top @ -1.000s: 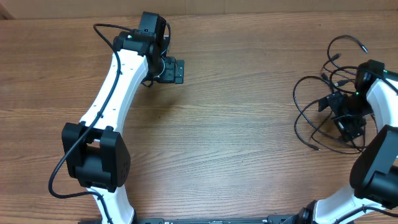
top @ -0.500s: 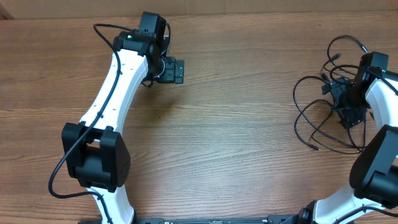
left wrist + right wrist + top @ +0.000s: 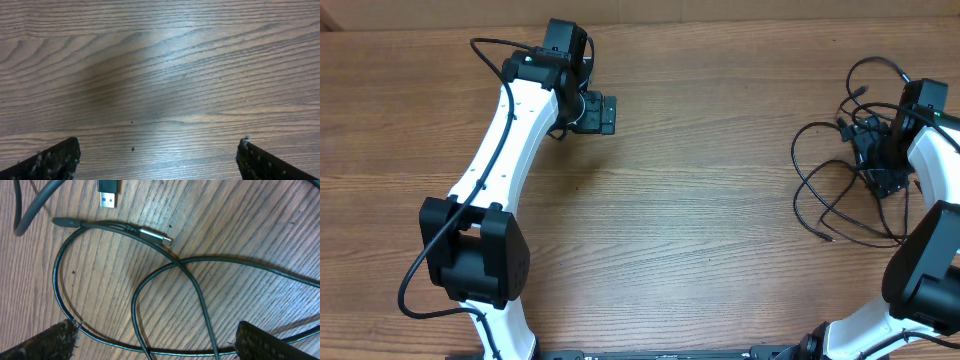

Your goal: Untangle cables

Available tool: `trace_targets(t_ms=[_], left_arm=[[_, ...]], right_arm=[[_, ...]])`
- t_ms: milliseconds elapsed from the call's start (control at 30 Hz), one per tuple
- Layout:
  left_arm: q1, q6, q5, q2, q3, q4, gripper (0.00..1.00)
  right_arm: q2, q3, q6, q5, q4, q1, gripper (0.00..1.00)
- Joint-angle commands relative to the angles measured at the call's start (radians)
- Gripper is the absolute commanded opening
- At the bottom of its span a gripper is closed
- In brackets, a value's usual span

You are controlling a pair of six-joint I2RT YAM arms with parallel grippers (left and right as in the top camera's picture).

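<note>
The cables (image 3: 796, 172) are thin black cords lying in a loose tangle of overlapping loops at the table's right side. My right gripper (image 3: 880, 165) hangs open directly over that tangle. In the right wrist view, crossing cables (image 3: 181, 263) lie on the wood between its wide-apart fingers (image 3: 267, 342), held by neither. A silver-tipped plug (image 3: 156, 236) and a USB plug (image 3: 108, 194) lie beyond them. My left gripper (image 3: 596, 112) is open at the far left-centre, away from the cables. Between its fingers (image 3: 52, 161) the left wrist view shows only bare wood.
The wooden table (image 3: 700, 200) stretches between the two arms. The left arm's own thicker black cable (image 3: 420, 270) loops beside its base. The right arm's white link (image 3: 935, 160) sits at the right edge next to the tangle.
My right gripper has shifted toward the far side over the tangle and turned a little. The left arm has not moved, and both grippers have stayed open.
</note>
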Motion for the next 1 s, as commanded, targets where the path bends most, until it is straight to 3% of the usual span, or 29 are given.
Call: trace_targets(t_ms=[0,333,733,867,967], left_arm=[[0.002,-0.018,-0.006,-0.004,0.023,0.001,1.00],[0.002,-0.017,-0.061,-0.016,0.023,0.003,0.99],[0.002,0.055,-0.086,-0.175,-0.005,-0.063,1.00],[0.001,0.055,-0.088,-0.246,-0.135,0.058,0.99],[0.002,0.068,-0.087,-0.334,-0.347,0.244,1.00]], right_arm=[[0.002,-0.002,-0.005,0.005,0.004,0.001,1.00],[0.002,-0.002,-0.005,0.005,0.004,0.001,1.00],[0.002,-0.002,-0.005,0.005,0.004,0.001,1.00],[0.002,-0.002,-0.005,0.005,0.004,0.001,1.00],[0.002,-0.002,-0.005,0.005,0.004,0.001,1.00]])
